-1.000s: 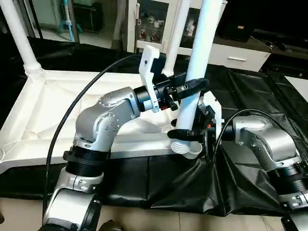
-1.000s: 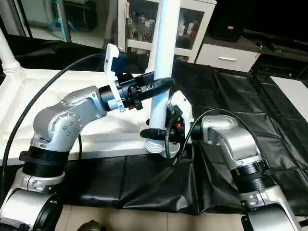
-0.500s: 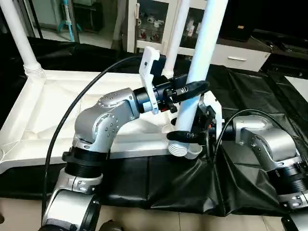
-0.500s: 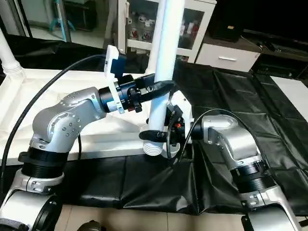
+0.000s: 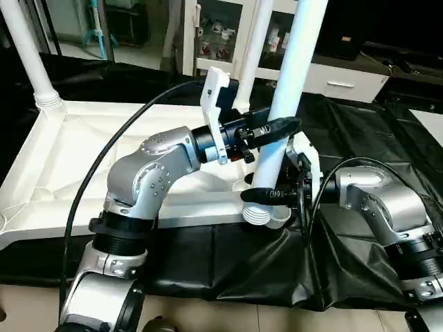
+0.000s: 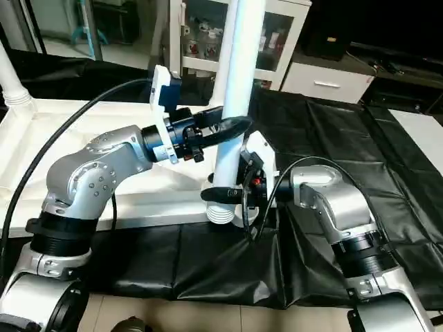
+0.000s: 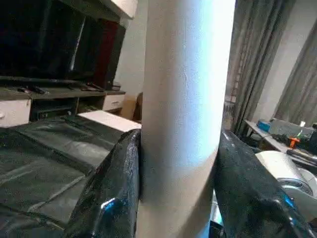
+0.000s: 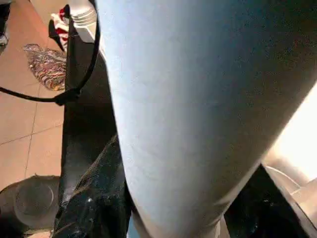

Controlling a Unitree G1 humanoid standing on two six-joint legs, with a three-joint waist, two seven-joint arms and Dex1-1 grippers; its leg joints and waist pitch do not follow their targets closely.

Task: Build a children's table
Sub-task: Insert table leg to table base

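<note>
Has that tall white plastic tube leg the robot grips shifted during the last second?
Yes: the tall white plastic tube leg has tipped slightly rightward at its top, judged against the cabinet behind; its base stays.

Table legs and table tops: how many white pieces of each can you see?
Table legs: 4, the held leg, the back leg, the far-left leg and the near-left leg.
Table top: 1.
Total: 5 white pieces.

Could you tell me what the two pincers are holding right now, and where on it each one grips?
Both hold the same white table leg: the left pincer clamps its shaft partway up, the right pincer grips it low down, just above the ribbed end at the tabletop's corner socket.
</note>
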